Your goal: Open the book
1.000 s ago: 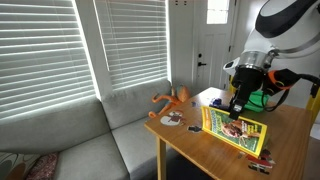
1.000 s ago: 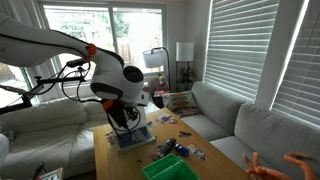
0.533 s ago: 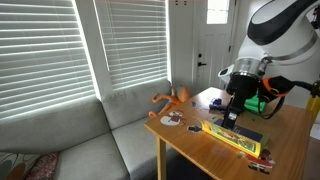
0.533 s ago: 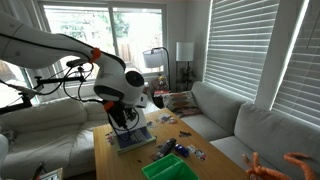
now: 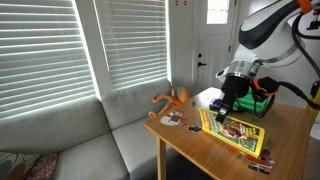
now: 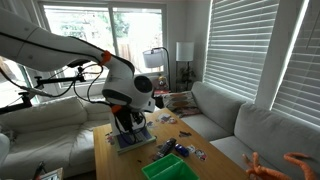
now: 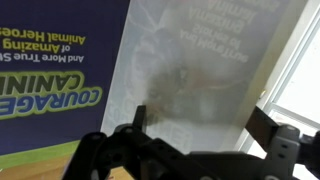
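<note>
The book (image 5: 234, 130) lies on the wooden table (image 5: 290, 135). Its yellow-green bordered cover with the colourful picture is tilted up towards the camera. It also shows in an exterior view (image 6: 131, 136) under the arm. In the wrist view a blue page with yellow lettering (image 7: 65, 70) lies beside a pale grey glossy page (image 7: 205, 60) with faint mirrored print. My gripper (image 5: 224, 110) hangs over the book's far left end, and it also shows in an exterior view (image 6: 128, 122). In the wrist view the gripper (image 7: 205, 125) has its fingers wide apart, with the grey page behind them.
A bright green plastic box (image 6: 168, 168) stands at the table's end and also shows behind the arm (image 5: 259, 100). Small colourful flat pieces (image 6: 186, 149) lie scattered, some near the table corner (image 5: 170, 120). An orange toy (image 5: 172, 99) sits beside a grey sofa (image 5: 80, 140).
Half a second ago the book stood open, its cover tipped further towards the camera. Now its cover face shows tilted up again. The arm has shifted slightly down and sideways.
</note>
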